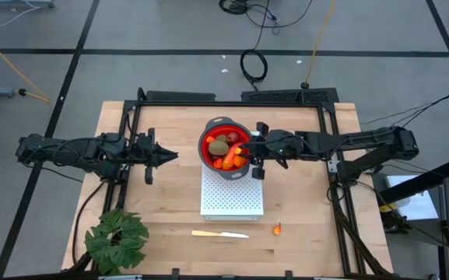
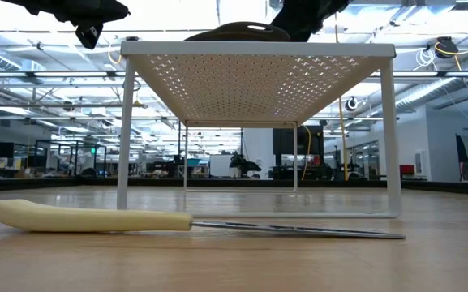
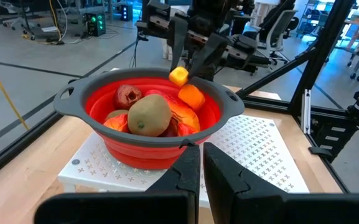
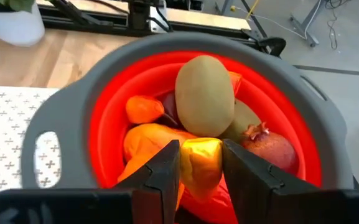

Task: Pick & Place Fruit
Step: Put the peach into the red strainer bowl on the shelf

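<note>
A red bowl with a grey rim stands on a white perforated rack at the table's middle. Fruit lies in it: an olive-brown oval, a dark red ball and orange pieces. My right gripper reaches over the bowl from the table's right, shut on a small yellow-orange fruit piece. My left gripper hangs shut and bare to the left of the bowl, its fingers pointing at it. One tiny orange bit lies on the table by the rack's near right corner. My right gripper pinches the yellow-orange piece by its two sides between its two fingers. The fingers come from the table's right, slanting down. The piece hangs over the inside of the bowl, just above the fruit lying there.
A pale yellow knife lies on the table in front of the rack, handle to the left. A green leafy plant stands at the near left corner. Bare wood shows left and right of the rack.
</note>
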`<state>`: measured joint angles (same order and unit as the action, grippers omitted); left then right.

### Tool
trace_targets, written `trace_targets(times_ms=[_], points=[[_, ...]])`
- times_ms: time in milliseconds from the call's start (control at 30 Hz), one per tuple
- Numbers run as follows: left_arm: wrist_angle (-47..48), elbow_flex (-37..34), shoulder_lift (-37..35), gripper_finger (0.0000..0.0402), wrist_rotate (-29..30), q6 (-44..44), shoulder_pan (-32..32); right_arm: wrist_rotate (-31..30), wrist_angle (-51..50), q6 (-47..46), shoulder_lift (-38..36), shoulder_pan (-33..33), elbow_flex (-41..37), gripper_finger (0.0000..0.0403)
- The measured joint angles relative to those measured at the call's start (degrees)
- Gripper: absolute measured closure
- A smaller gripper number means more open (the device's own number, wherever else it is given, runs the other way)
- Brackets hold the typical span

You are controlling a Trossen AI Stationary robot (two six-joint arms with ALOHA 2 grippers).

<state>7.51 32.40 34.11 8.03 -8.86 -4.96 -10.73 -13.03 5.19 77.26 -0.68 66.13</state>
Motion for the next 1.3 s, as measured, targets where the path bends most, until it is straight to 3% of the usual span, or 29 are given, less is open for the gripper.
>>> trace_targets(times_ms=[433, 1000, 1300], points=[[-0.1, 0.0, 0.0, 0.0380, 0.0, 0.1, 0.0, 0.1, -1.0, 0.0, 0.6, 1.2, 0.0, 0.0287], [0.0, 0.0, 0.0, 0.0380, 0.0, 0.1, 0.0, 0.3, -0.5, -2.2, 0.6, 1.9, 0.0, 0.0239], [0.0, 0.0, 0.0, 0.0380, 0.0, 0.0, 0.0, 0.3, 5.1, 0.1, -1.8, -3.0, 0.0, 0.0267]])
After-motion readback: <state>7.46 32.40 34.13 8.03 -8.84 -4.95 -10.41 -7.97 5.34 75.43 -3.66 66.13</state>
